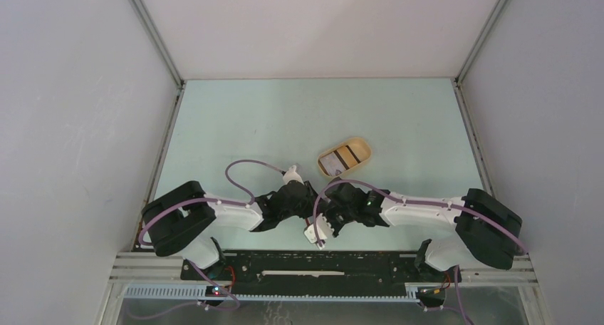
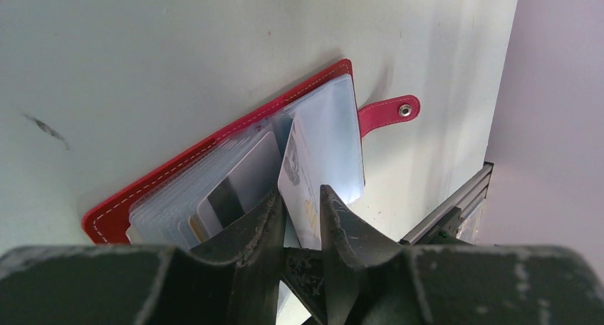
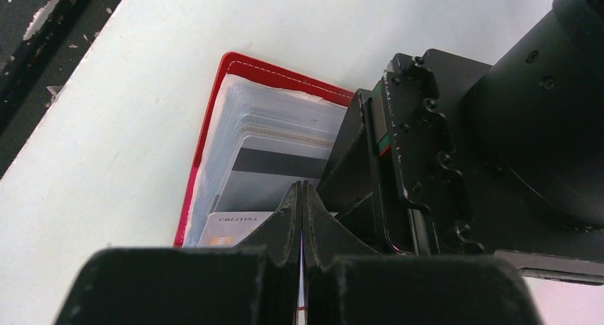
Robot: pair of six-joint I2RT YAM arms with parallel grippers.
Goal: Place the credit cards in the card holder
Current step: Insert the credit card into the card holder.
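Observation:
The card holder (image 2: 214, 143), a red wallet with a snap tab (image 2: 388, 112), lies open on the table with its clear sleeves fanned. One credit card (image 2: 303, 172) stands slanted between the half-spread fingers of my left gripper (image 2: 300, 191); I cannot tell whether they press it. A striped card (image 3: 278, 164) and a card with a chip (image 3: 228, 225) sit in the sleeves of the holder (image 3: 214, 111). My right gripper (image 3: 302, 184) hovers shut over the sleeves, with only a pale sliver in its slit. In the top view both grippers (image 1: 311, 197) (image 1: 329, 212) meet and hide the wallet.
A beige oval tray (image 1: 363, 148) with striped cards (image 1: 338, 161) in it lies just beyond the grippers. The left arm's black housing (image 3: 427, 147) crowds the right side of the wallet in the right wrist view. A metal rail (image 2: 456, 204) runs along the near table edge.

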